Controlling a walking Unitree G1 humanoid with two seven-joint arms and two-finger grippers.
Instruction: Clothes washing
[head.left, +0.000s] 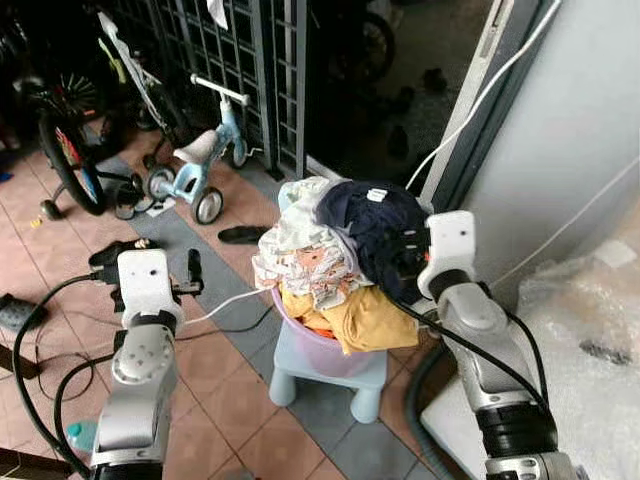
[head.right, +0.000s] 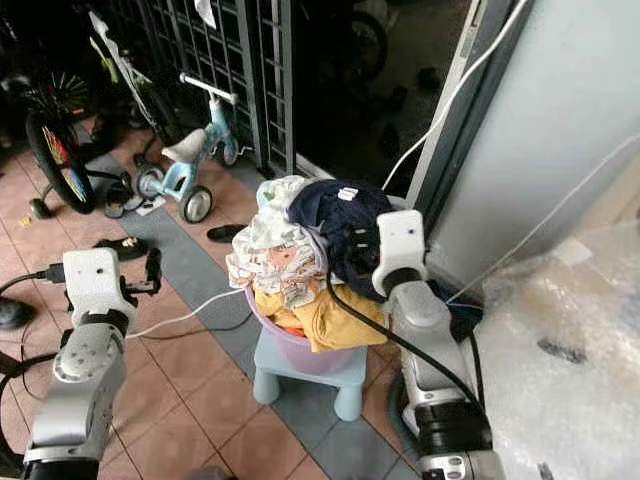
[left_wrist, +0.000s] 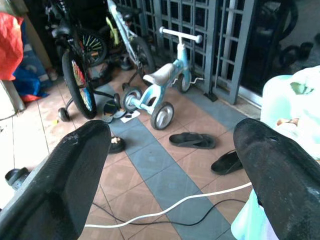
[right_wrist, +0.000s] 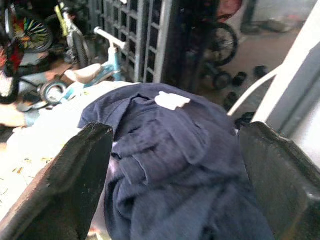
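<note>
Item: purple basin (head.left: 318, 348), heaped with unwashed clothes and sitting on a pale blue stool (head.left: 330, 378); a navy garment (head.left: 375, 225) is lying on top of the heap, a floral cloth (head.left: 305, 262) beside it, a yellow one (head.left: 350, 315) hanging over the basin's rim. The right gripper (right_wrist: 172, 185) is hovering against the basin's navy garment, fingers spread and gripping nothing, while the left gripper (left_wrist: 172, 175) is waiting beside the basin over the tiled floor (head.left: 220, 400), likewise spread. Washing is apparently only beginning: nothing lifted out, the whole load remaining.
</note>
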